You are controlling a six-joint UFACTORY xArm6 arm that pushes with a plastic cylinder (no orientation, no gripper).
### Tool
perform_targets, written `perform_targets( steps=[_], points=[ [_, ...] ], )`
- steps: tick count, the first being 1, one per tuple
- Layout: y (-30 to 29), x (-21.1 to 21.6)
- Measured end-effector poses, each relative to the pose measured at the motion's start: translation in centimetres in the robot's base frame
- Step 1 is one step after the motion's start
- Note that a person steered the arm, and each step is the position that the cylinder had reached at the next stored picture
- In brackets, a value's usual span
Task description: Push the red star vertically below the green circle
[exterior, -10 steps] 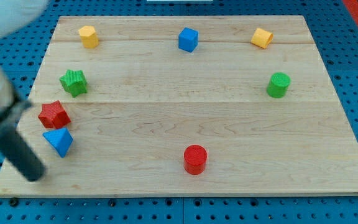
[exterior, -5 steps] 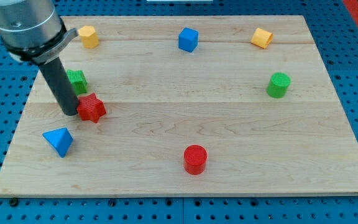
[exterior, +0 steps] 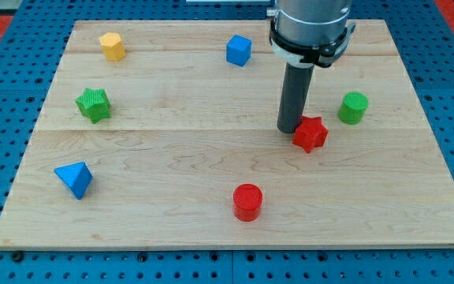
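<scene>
The red star lies right of the board's centre. The green circle stands up and to the right of it, a short gap apart. My tip touches the red star's left side; the dark rod rises from there to the arm at the view's top.
A red circle sits near the bottom centre. A blue triangle is at the lower left, a green star at the left, a yellow block at the top left, a blue cube at the top centre. The wooden board carries all blocks.
My tip has pushed the red star far to the right, from the board's left side to just left of and below the green circle. The arm now hides the top-right yellow block.
</scene>
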State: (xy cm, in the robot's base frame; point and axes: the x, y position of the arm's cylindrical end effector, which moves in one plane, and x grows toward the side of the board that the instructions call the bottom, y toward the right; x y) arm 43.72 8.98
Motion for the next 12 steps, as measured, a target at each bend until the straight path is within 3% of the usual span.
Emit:
perform_targets(
  steps=[2,5,8,9,11,12],
  points=[
    [5.1,4.3],
    [12.8,3.5],
    [13.1,7.8],
    [17.7,7.8],
    [17.5,11.3],
    [11.3,11.4]
  ],
)
